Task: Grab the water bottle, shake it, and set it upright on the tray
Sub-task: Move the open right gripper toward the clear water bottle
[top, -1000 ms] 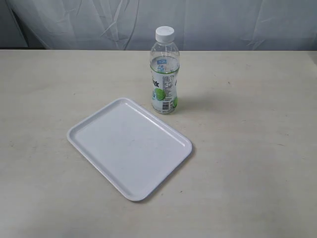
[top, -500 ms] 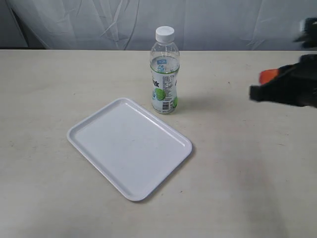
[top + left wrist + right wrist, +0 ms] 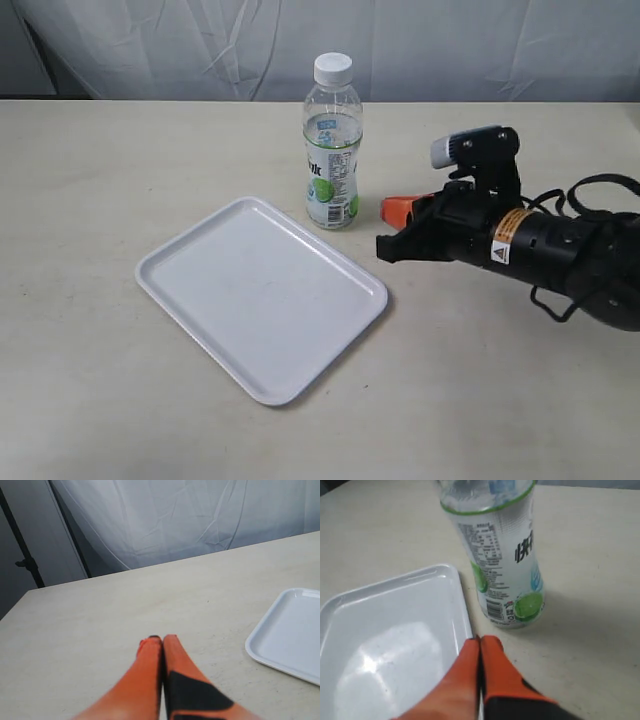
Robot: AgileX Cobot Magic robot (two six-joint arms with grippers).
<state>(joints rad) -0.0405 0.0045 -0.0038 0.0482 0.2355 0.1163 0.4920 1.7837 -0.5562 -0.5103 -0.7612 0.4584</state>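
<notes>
The water bottle (image 3: 332, 140) stands upright on the table just past the far right corner of the white tray (image 3: 260, 295). It is clear, with a white cap and a green-dotted label. My right gripper (image 3: 392, 215) is shut and empty, low over the table, a short way right of the bottle's base. In the right wrist view its orange fingertips (image 3: 480, 639) lie pressed together just short of the bottle (image 3: 505, 570), by the tray's edge (image 3: 465, 610). My left gripper (image 3: 161, 639) is shut and empty over bare table, and the tray's corner (image 3: 257, 647) lies off to one side of it.
A pale beige table (image 3: 520, 400) carries everything, with a white curtain (image 3: 200, 40) behind its far edge. The right arm's black body and cables (image 3: 560, 250) stretch to the right edge of the exterior view. A dark stand (image 3: 27, 562) shows beyond the table in the left wrist view.
The right arm has come in from the right edge and swept left toward the bottle, ending low beside it. Bottle and tray have not moved.
</notes>
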